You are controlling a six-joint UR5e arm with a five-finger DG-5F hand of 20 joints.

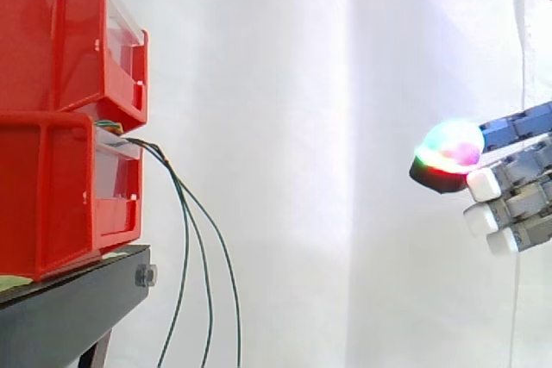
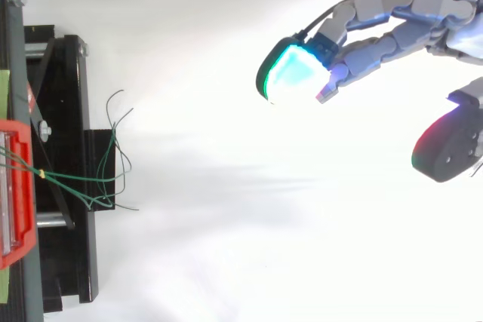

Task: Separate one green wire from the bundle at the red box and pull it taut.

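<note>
Hand (image 2: 400, 24) loosely spread, well apart from perhaps 3 green wires (image 1: 186, 239)

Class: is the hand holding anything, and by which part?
Nothing is held: the hand is open, well apart from the green wires hanging from the red box.

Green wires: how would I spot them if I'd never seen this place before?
Look for the two red boxes stacked on the black stand at the left of the side view. From the gap between the boxes' fronts, the green wires come out and droop down past the stand's edge. They are the only thin, dangling strands; everything beside them is chunky and stiff.
</note>
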